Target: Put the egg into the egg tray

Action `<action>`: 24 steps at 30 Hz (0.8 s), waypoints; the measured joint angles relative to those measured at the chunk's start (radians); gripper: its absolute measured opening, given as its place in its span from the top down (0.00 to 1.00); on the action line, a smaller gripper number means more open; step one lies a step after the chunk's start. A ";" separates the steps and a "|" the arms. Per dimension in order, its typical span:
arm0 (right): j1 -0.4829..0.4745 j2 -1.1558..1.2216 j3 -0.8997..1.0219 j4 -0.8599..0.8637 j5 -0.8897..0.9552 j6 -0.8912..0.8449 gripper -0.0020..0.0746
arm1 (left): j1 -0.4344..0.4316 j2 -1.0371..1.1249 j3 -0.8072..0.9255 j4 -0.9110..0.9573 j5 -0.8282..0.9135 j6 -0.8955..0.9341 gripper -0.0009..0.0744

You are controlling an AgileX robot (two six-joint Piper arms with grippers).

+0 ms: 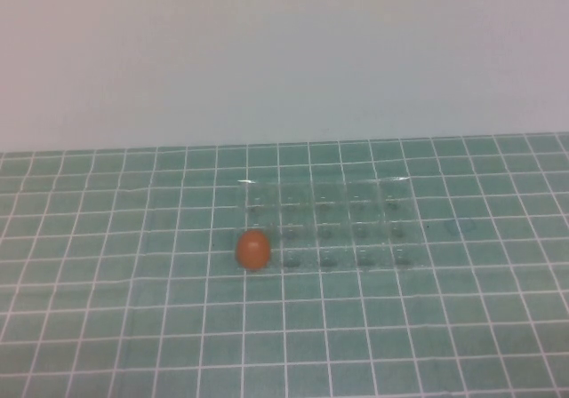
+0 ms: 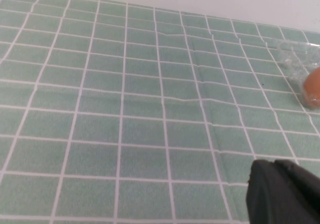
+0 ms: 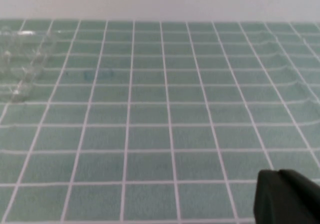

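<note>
The orange-brown egg (image 1: 253,250) sits at the front left corner of the clear egg tray (image 1: 342,185) on the green grid mat. I cannot tell whether it rests in the corner cup or just beside the rim. The other cups look empty. Neither gripper shows in the high view. In the left wrist view the left gripper (image 2: 280,191) is shut and empty, high over the mat, with the egg (image 2: 313,87) and the tray's edge (image 2: 295,56) well ahead of it. In the right wrist view the right gripper (image 3: 287,196) is shut and empty, far from the tray (image 3: 22,59).
The green mat with white grid lines (image 1: 133,327) covers the whole table up to a plain pale wall (image 1: 284,51) at the back. Nothing else stands on it.
</note>
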 joint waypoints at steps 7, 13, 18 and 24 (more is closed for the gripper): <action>0.000 -0.004 0.000 0.002 0.054 0.016 0.98 | 0.000 0.000 0.000 0.000 0.000 0.000 0.99; -0.008 -0.063 -0.006 0.003 0.083 0.029 0.98 | 0.000 0.000 0.000 0.000 0.000 0.000 0.99; -0.012 -0.069 -0.006 0.003 0.089 0.046 0.98 | 0.000 0.000 0.000 0.000 0.000 0.000 0.99; -0.061 -0.069 -0.007 0.003 0.090 0.048 0.98 | 0.000 0.000 0.000 0.000 0.000 0.000 0.99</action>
